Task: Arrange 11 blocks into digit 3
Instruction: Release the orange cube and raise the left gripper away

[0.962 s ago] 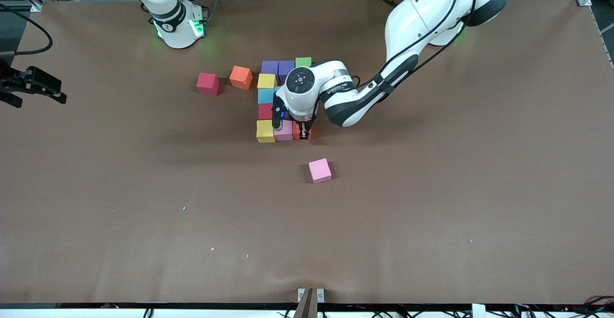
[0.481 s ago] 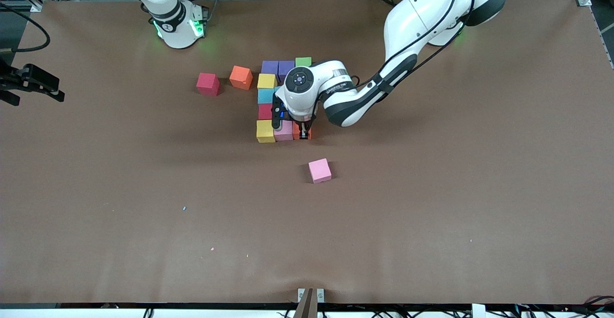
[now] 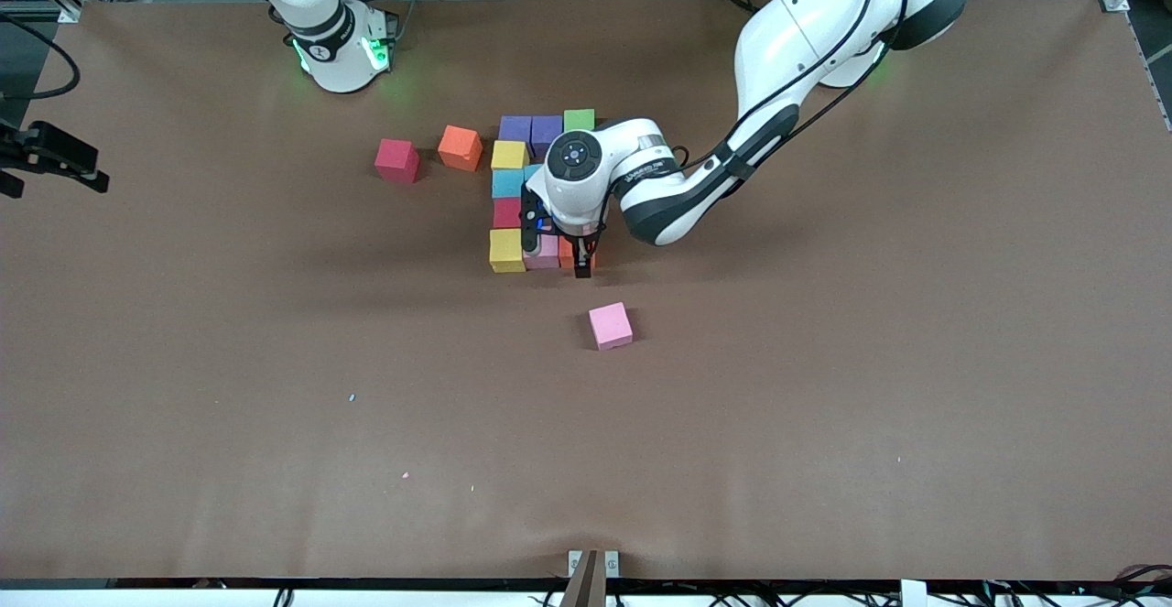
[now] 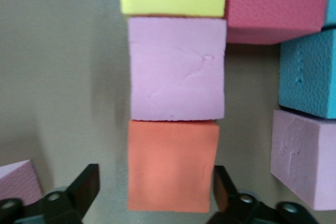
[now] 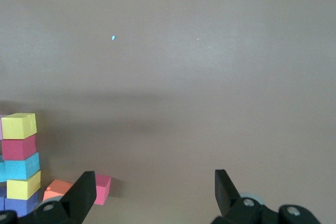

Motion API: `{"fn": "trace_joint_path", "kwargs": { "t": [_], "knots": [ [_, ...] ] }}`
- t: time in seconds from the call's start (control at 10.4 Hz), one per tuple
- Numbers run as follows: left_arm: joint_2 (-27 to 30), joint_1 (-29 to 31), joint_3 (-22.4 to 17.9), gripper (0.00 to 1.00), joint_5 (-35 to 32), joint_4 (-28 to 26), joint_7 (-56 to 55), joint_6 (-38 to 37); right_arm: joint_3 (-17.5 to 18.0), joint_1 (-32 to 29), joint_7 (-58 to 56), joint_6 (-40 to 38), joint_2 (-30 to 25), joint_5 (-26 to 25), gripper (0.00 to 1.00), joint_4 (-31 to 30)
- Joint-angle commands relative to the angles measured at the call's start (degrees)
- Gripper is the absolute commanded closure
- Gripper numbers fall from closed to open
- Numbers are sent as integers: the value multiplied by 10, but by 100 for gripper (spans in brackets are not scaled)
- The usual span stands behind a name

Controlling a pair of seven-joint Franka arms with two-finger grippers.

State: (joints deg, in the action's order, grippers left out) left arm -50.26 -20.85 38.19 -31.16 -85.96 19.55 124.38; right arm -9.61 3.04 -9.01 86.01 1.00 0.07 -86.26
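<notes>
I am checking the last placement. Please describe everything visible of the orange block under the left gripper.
The orange block is a small matte, foam-like cube lying flat on the table. It ends the pattern's row nearest the front camera, one face against the pink block. The left gripper stands open around it, fingers clear of its sides.

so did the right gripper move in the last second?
Yes. The right gripper slid outward, toward the table edge at the right arm's end.

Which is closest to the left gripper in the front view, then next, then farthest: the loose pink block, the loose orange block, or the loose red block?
1. Loose pink block, nearer the camera than the left gripper.
2. Loose orange block, beside the arrangement.
3. Loose red block, toward the right arm's end.
</notes>
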Motion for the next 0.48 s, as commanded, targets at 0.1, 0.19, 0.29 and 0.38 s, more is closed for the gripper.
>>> {"fn": "trace_joint_path", "kwargs": {
  "t": [0.1,0.19,0.29,0.38],
  "knots": [
    [89,21,5,0,66,-8,-29,-89,9,-8,-7,-22,6,-4,0,16],
    [123,32,5,0,73,-9,-34,-133,9,-8,-8,-25,5,-3,0,16],
    [153,52,5,0,86,-9,-33,-177,11,-6,-7,-25,4,-3,0,16],
    [181,83,5,0,114,-8,-32,-207,11,-5,-4,-22,4,-3,0,16]
  ]
}}
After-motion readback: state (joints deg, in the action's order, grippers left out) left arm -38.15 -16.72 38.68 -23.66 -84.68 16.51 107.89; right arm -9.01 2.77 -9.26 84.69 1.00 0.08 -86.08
